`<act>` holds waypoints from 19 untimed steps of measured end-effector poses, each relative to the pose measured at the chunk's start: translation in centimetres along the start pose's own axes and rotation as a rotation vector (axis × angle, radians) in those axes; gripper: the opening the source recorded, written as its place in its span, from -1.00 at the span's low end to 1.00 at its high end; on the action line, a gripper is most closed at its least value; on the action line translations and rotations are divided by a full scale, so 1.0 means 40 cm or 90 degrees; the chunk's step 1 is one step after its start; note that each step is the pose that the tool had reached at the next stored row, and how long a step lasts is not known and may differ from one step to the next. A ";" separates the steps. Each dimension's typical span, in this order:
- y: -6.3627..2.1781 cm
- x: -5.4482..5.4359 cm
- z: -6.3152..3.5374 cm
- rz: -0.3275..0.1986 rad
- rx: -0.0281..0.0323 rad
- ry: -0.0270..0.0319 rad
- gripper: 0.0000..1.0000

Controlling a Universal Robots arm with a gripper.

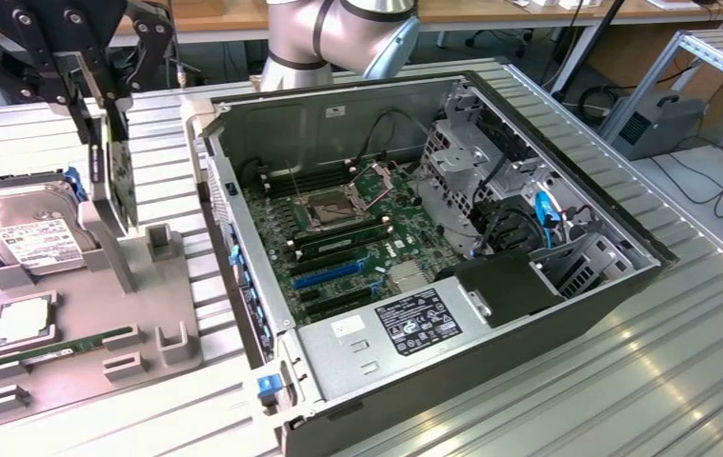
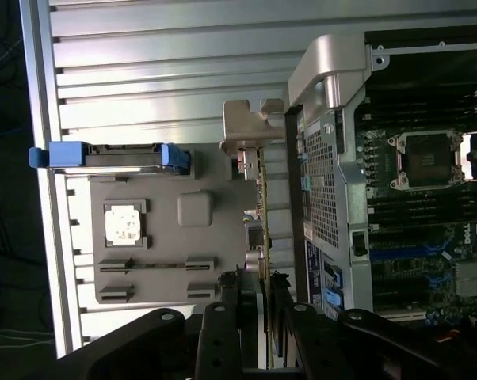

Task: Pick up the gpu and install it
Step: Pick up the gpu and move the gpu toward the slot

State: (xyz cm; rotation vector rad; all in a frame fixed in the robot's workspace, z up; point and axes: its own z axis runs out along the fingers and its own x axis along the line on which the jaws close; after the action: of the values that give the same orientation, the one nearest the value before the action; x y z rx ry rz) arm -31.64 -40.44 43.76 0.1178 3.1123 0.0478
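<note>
Grip: hand (image 2: 254,281) clamped narrowly on the gpu (image 2: 262,206).
Wrist view: gpu edge-on, long axis pointing toward its silver bracket (image 2: 250,131).
Exterior view: gpu upright at the grey tray (image 1: 82,352).

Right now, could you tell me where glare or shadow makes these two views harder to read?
Exterior view: light glares off the ribbed table toward the exterior view's right, while the computer case is shadowed beneath its drive cage. Wrist view: the table slats and the bracket of the gpu shine pale, the gripper reads as a dark silhouette, and the motherboard is dim.
</note>
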 end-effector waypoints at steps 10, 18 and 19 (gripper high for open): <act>0.000 -0.005 -0.002 0.000 0.0000 0.0001 -0.45; 0.001 -0.018 -0.001 0.000 0.0001 0.0001 -0.45; 0.001 -0.020 -0.001 0.000 0.0001 0.0001 -0.45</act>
State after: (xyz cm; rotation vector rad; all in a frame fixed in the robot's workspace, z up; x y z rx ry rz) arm -30.83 -40.45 43.83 0.1177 3.1124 0.0476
